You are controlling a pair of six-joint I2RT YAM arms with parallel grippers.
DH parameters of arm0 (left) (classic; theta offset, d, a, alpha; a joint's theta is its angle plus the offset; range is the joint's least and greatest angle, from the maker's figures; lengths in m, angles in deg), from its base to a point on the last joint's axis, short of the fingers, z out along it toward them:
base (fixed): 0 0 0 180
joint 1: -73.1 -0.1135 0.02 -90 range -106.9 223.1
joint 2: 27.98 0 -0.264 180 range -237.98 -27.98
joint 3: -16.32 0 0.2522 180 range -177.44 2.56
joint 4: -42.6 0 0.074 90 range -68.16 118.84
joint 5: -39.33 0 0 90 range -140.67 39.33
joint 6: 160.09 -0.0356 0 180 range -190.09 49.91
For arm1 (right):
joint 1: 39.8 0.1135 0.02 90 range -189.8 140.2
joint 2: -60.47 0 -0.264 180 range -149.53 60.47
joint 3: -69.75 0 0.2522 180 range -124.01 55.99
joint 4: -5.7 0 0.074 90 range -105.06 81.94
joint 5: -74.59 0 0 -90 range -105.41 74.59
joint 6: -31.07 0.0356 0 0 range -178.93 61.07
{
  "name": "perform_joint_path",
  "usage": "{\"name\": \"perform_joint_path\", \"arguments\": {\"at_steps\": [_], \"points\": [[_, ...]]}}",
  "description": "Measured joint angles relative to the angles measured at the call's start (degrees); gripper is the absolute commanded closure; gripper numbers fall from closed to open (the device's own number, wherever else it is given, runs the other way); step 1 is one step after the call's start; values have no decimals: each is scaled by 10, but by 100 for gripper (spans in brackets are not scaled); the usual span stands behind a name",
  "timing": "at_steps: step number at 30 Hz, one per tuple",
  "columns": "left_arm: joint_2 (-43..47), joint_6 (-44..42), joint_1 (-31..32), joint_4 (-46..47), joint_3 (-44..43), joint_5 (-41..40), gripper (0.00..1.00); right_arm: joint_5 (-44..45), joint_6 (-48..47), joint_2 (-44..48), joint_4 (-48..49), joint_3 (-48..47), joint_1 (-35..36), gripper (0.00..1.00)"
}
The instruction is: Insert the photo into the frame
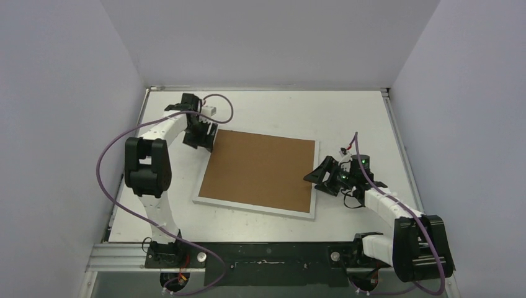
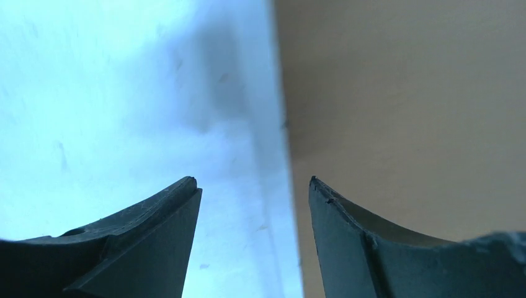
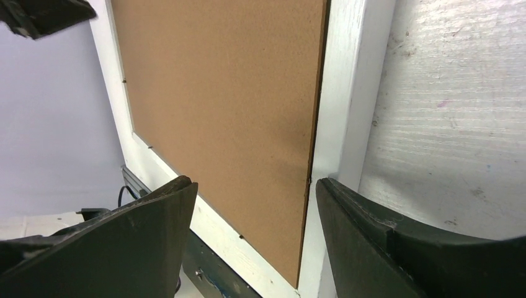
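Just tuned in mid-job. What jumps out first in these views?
A brown board fills the white frame, which lies flat mid-table. The left gripper is open at the frame's far left corner, and the right gripper is open at its right edge. In its own wrist view, each has one finger over the board and one over the table. No photo shows.

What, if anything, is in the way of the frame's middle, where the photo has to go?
A brown board lies inside the frame and fills its whole middle. No photo shows in any view. Whether one lies under the board cannot be told.
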Motion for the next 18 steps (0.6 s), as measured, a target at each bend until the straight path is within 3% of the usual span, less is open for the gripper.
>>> {"name": "perform_joint_path", "arguments": {"at_steps": [3,6,18], "points": [[0,-1,-38,8,64,-20,40,-2,-5,1,-7,-2,-3,26],[6,2,-37,27,94,-14,41,-3,-6,0,-8,-2,-4,26],[18,4,-30,50,114,-8,48,-4,-6,0,-8,-2,-3,26]]}}
